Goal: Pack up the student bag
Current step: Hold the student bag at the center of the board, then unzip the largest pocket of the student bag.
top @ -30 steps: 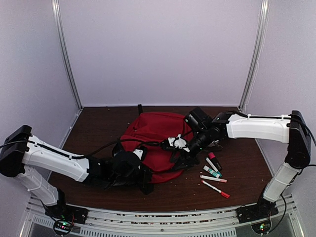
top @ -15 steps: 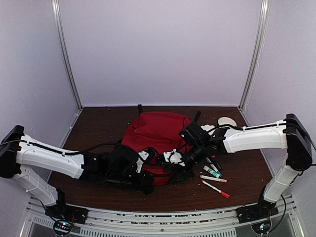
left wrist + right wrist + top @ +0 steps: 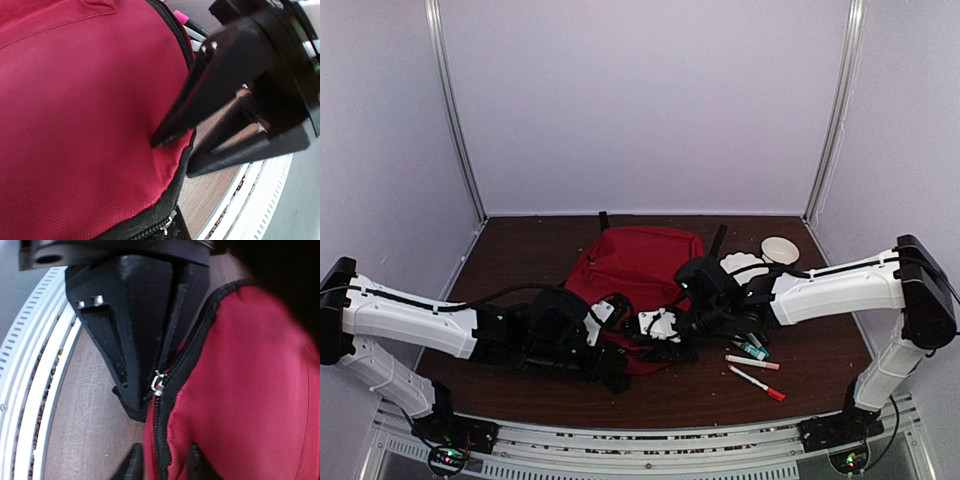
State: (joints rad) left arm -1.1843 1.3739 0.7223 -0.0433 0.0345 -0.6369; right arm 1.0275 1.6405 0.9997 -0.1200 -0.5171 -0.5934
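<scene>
The student bag [image 3: 638, 262], a red backpack with black zipper trim, lies flat mid-table. My left gripper [image 3: 623, 347] is at its near edge. In the left wrist view this gripper [image 3: 175, 155] has its tips at the black trim, shut on the edge. My right gripper [image 3: 658, 343] sits just to its right. In the right wrist view its tips [image 3: 165, 465] straddle the zipper band of the bag [image 3: 240, 390]. A metal zipper pull [image 3: 159, 382] lies right in front of them, against the left gripper's fingers [image 3: 130, 340].
Several markers [image 3: 752, 348] lie right of the bag, with a red-capped white one [image 3: 757, 383] nearest the front. A white round dish [image 3: 779, 248] sits at the back right. A black strap [image 3: 603, 219] lies behind the bag. The white rail [image 3: 35, 365] runs along the near edge.
My right gripper has moved left and toward the near edge along the bag's front, close to the left gripper. The bag's near edge has bunched. The white dish is now uncovered.
</scene>
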